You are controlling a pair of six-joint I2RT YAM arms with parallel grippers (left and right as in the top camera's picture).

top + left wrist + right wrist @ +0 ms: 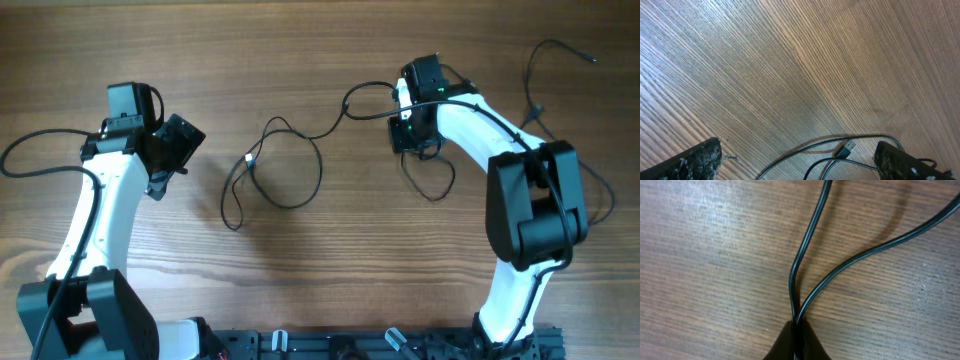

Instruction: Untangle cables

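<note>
Thin black cables lie in loose overlapping loops at the table's middle, with a silver-tipped USB plug at their left side. One strand runs right to my right gripper, and a further loop lies just below it. In the right wrist view the right gripper is shut on two cable strands that fan out from it. My left gripper stands open to the left of the loops. In its wrist view the left gripper hangs over the USB plug and cable strands, holding nothing.
Another thin cable trails off toward the far right corner. The arms' own thicker wires run along the left arm and the right arm. A dark rail lines the near edge of the wooden table.
</note>
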